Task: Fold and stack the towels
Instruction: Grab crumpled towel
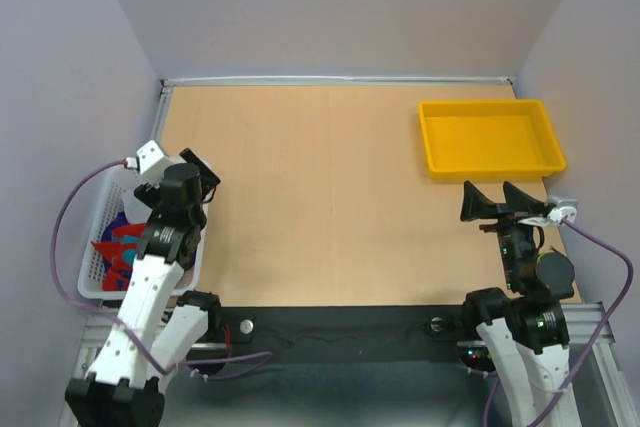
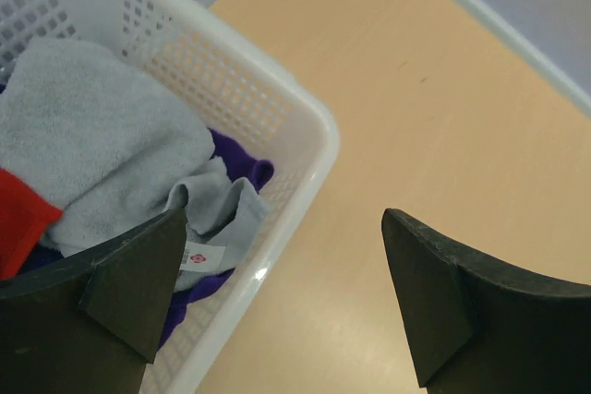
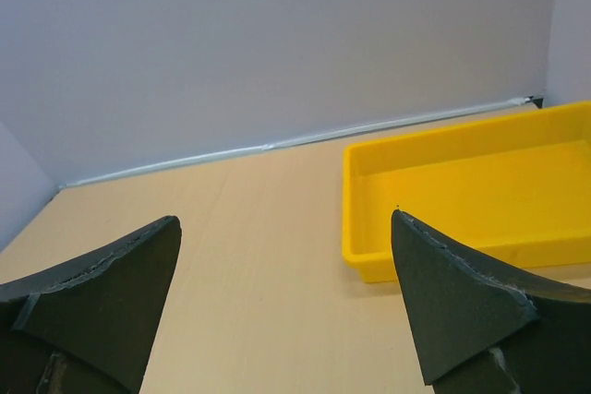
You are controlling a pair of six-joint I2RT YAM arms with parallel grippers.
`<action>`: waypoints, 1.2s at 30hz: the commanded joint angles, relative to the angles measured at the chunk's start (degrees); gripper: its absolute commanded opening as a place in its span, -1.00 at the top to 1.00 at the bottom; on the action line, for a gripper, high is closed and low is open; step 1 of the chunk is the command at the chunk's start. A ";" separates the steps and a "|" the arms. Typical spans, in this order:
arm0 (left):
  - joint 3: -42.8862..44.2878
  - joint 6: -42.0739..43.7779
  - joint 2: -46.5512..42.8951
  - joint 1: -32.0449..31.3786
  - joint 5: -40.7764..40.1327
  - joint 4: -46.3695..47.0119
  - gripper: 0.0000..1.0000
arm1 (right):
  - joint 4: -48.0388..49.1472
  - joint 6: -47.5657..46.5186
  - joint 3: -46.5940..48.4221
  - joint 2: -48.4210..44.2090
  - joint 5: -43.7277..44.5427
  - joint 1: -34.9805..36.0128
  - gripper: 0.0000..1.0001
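Two hands released, spread wide: left hand (image 2: pixel 283 219) over rim of white basket (image 2: pixel 212 80), right hand (image 3: pixel 284 219) near yellow tray (image 1: pixel 490 169) | towels (image 2: pixel 102 126) heaped in basket at left edge of bench (image 1: pixel 330 197) | broad bench surface between basket and tray

**Setting:** robotics lab test cell.

**Evidence, itemised:**
- Pale wooden tabletop (image 1: pixel 330 217), boxed on three sides by plain grey wall panels (image 1: pixel 330 7).
- Black mounting strip (image 1: pixel 340 322) along the near edge, where my left arm (image 1: pixel 150 277) and my right arm (image 1: pixel 525 332) are bolted.
- Metal frame rail (image 1: pixel 588 312) beneath the strip.
- Purple cables (image 1: pixel 58 247) looping loose from my wrists.
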 commanded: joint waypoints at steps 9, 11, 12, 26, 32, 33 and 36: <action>3.19 -3.09 21.49 9.47 5.21 1.73 -0.86 | 0.23 -0.40 0.53 -1.95 2.34 6.63 -1.00; 3.10 -3.36 22.20 9.73 5.21 3.83 -0.73 | 0.23 -0.49 0.44 -1.87 2.52 7.07 -1.00; 3.02 -3.45 22.46 9.82 5.38 4.54 -0.67 | 0.23 -0.31 0.44 -1.95 2.44 7.24 -1.00; -1.38 -4.33 23.96 9.82 6.70 4.73 0.06 | 0.05 -0.31 0.53 -1.78 3.58 7.60 -1.00; 5.02 0.93 21.59 9.82 1.09 1.48 1.00 | 0.05 -0.40 0.52 -1.34 3.31 7.60 -1.00; 8.78 2.08 21.33 9.82 0.29 0.78 1.00 | 0.05 -0.40 0.61 -1.43 3.31 7.60 -1.00; 16.17 5.24 20.71 9.73 -1.12 -1.42 1.00 | -0.12 -0.40 0.70 -1.25 3.92 7.60 -1.00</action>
